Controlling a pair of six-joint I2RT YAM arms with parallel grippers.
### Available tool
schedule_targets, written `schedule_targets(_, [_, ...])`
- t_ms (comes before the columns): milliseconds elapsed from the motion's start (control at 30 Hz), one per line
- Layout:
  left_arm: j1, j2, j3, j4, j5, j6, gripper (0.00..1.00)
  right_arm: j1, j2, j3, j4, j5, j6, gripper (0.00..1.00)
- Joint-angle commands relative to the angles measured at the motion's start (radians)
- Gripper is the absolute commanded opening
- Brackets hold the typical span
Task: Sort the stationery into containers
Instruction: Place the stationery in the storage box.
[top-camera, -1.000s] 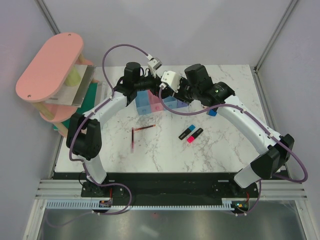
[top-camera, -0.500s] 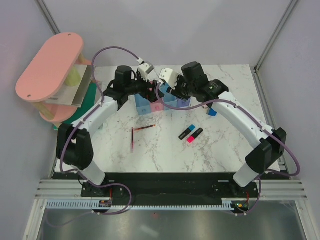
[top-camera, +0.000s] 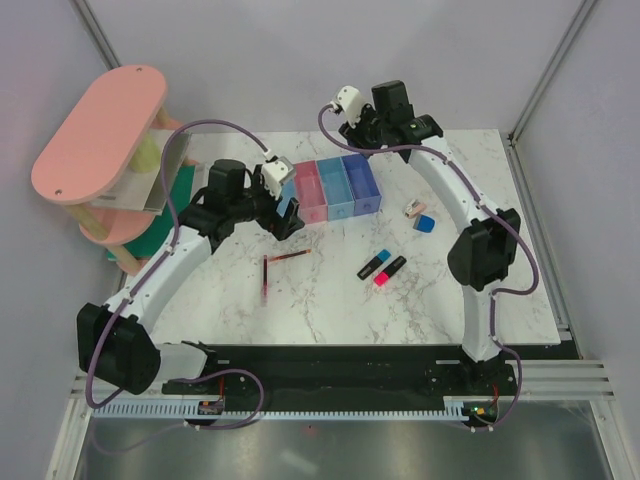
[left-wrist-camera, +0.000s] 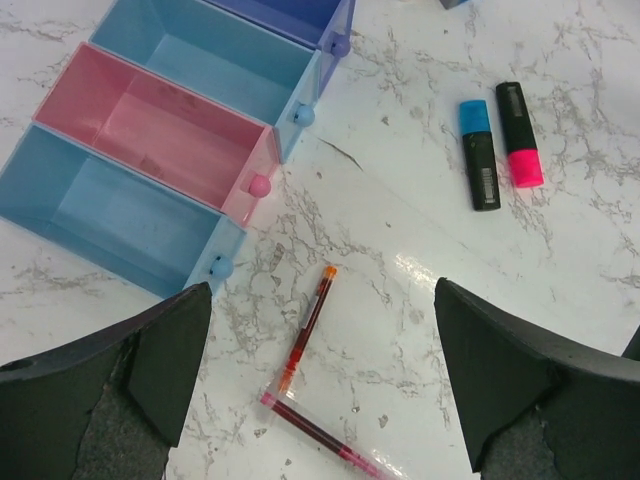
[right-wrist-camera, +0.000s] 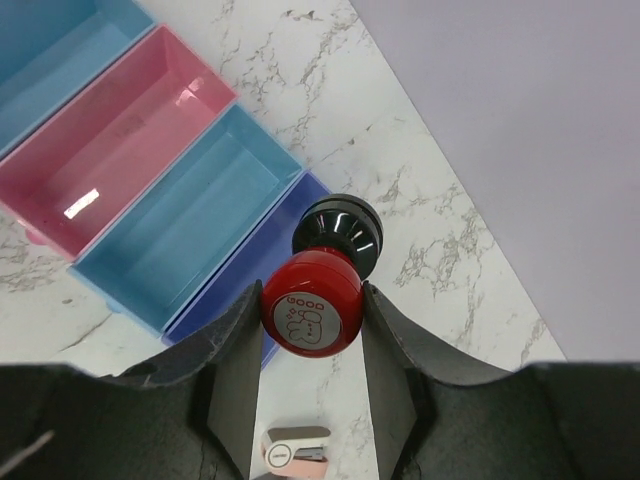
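The four joined bins (top-camera: 332, 187) stand at the table's back: light blue, pink (left-wrist-camera: 150, 135), light blue, purple (right-wrist-camera: 238, 303). My right gripper (right-wrist-camera: 311, 300) is shut on the red-black capped piece (right-wrist-camera: 312, 308) and holds it above the purple bin's far end; in the top view it (top-camera: 365, 135) is behind the bins. My left gripper (left-wrist-camera: 320, 385) is open and empty above two dark-red pens (left-wrist-camera: 308, 325), which lie in an L (top-camera: 288, 256). In the top view it (top-camera: 286, 222) is by the leftmost bin. The blue (top-camera: 373, 264) and pink (top-camera: 391, 270) highlighters, beige mini stapler and blue block (top-camera: 425, 223) lie on the table.
The big pink oval-topped rack (top-camera: 100, 130) stands at the far left, with a green item (top-camera: 182, 195) beside it. Grey walls close in the back and sides. The mini stapler also shows in the right wrist view (right-wrist-camera: 295, 452).
Both grippers have moved apart. My left arm drew back toward the near left, over the pens. My right arm swung to the far side with the capped piece.
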Motion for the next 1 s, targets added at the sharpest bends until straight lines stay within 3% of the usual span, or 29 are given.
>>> schedule_targets(0, [-0.002,-0.038,-0.007,-0.088,-0.037,0.089,1.0,-0.022,0.115,0.137,-0.028,-0.088,0.029,0.36])
schedule_targets(200, [-0.002,-0.055,0.001,-0.138,-0.052,0.116,1.0,-0.073,0.24,0.215,-0.022,-0.137,0.058,0.35])
schedule_targets(500, [-0.002,-0.069,0.021,-0.183,-0.055,0.135,1.0,-0.096,0.257,0.116,0.038,-0.183,0.075,0.35])
schedule_targets(967, [-0.004,-0.066,0.078,-0.221,-0.026,0.13,1.0,-0.105,0.338,0.107,0.058,-0.228,0.075,0.35])
